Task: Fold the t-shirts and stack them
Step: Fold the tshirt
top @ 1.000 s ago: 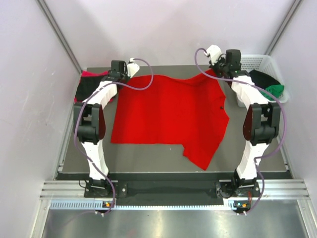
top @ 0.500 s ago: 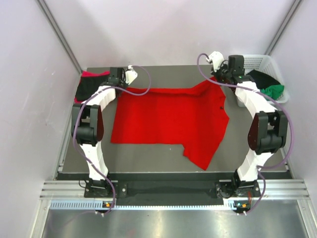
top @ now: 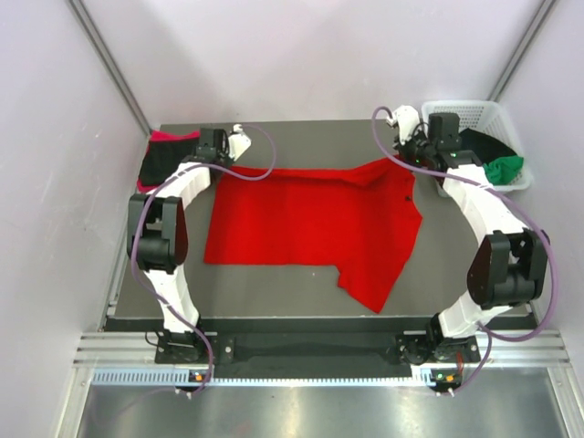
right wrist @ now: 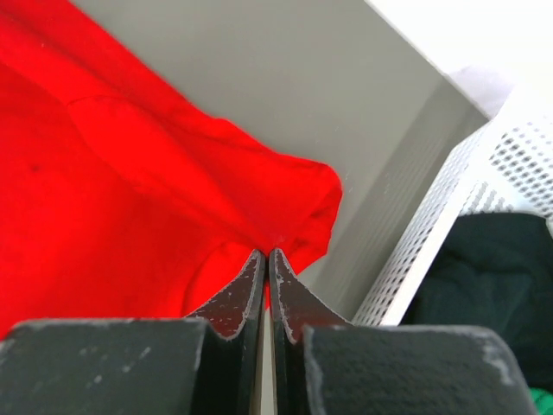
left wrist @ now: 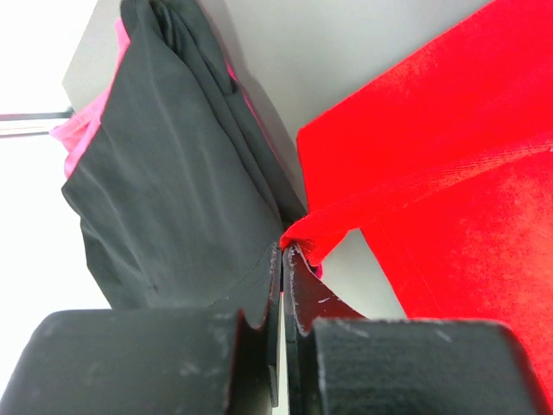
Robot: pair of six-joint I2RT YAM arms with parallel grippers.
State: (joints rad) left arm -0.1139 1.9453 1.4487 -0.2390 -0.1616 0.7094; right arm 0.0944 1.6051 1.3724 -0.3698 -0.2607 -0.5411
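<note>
A bright red t-shirt (top: 310, 224) lies spread on the dark table (top: 274, 287), one sleeve hanging toward the near edge. My left gripper (top: 223, 164) is shut on its far left corner; in the left wrist view the jaws (left wrist: 285, 249) pinch a fold of red cloth (left wrist: 449, 156). At the far right corner my right gripper (top: 402, 162) is shut too, its tips (right wrist: 266, 253) biting the red hem (right wrist: 112, 173). Beside the left gripper sits a folded black t-shirt (top: 158, 166) on a pinkish red one (top: 170, 136).
A white lattice basket (top: 474, 109) stands at the far right corner, holding a black t-shirt (top: 479, 141) and a green one (top: 505, 168); its wall (right wrist: 484, 190) is close to the right gripper. Pale walls enclose the table on three sides.
Both grippers have drawn the shirt's far edge toward the near side. The right elbow has swung outward to the right.
</note>
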